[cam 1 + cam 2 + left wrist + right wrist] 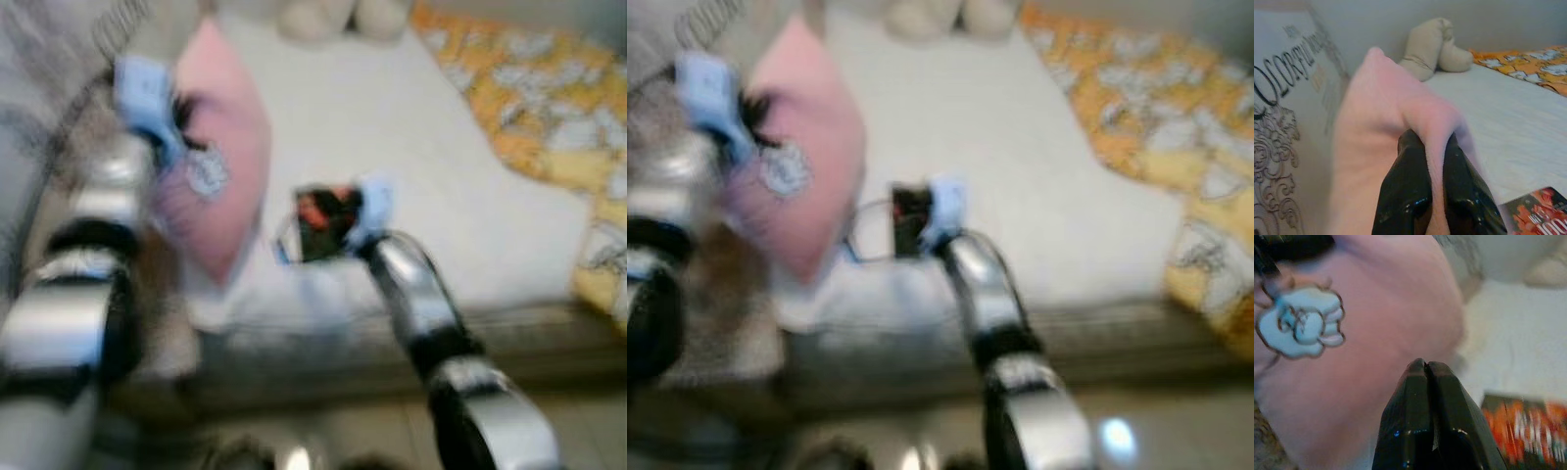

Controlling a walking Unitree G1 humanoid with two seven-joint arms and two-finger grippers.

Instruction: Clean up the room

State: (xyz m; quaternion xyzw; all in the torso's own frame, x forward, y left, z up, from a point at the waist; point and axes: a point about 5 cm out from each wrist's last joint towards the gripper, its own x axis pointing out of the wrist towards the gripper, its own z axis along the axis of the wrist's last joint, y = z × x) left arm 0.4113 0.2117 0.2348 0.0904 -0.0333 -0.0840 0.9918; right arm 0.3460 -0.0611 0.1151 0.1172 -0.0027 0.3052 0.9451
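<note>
Pinching the pink pillow (220, 166) by an edge fold, the left end effector (1435, 161) holds it above the bed (411, 137) at ten o'clock; soft, light, compressible, best taken by corners; right end effector (1425, 369) closed, empty.

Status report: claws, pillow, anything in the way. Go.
Left claw shut on pink pillow, lifted over bed. Right claw shut, holding nothing, beside pillow. Red-and-black packet on bed nearby.
</note>
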